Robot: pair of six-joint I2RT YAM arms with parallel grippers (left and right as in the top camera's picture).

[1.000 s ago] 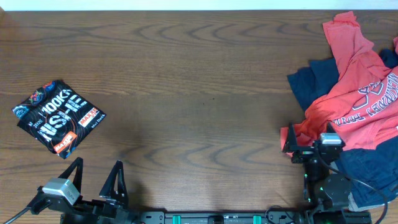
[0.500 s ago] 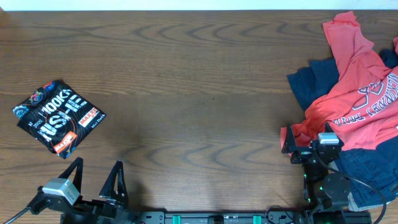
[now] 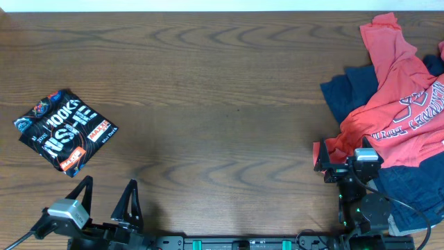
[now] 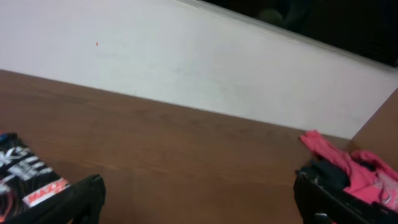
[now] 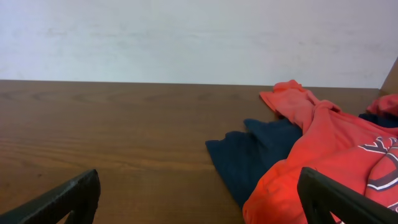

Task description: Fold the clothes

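Overhead, nothing is seen changed: left tool (image 3: 109, 186) and right tool (image 3: 343, 161) are held wide, empty; red tee (image 3: 395, 97), just ahead of the latter, is judged next.

One table (image 3: 222, 83) carries three garments: one black jersey (image 3: 64, 130), one red tee (image 3: 395, 90), one navy garment (image 3: 347, 94). Two arms: left arm (image 3: 66, 212), right arm (image 3: 364, 201).

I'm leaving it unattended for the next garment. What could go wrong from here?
1. The red tee lies crumpled over the navy garment, so the open right gripper may pinch both layers and drag the navy one along.
2. The folded black jersey sits just beyond the open left gripper; a careless reach could catch it and undo the fold.
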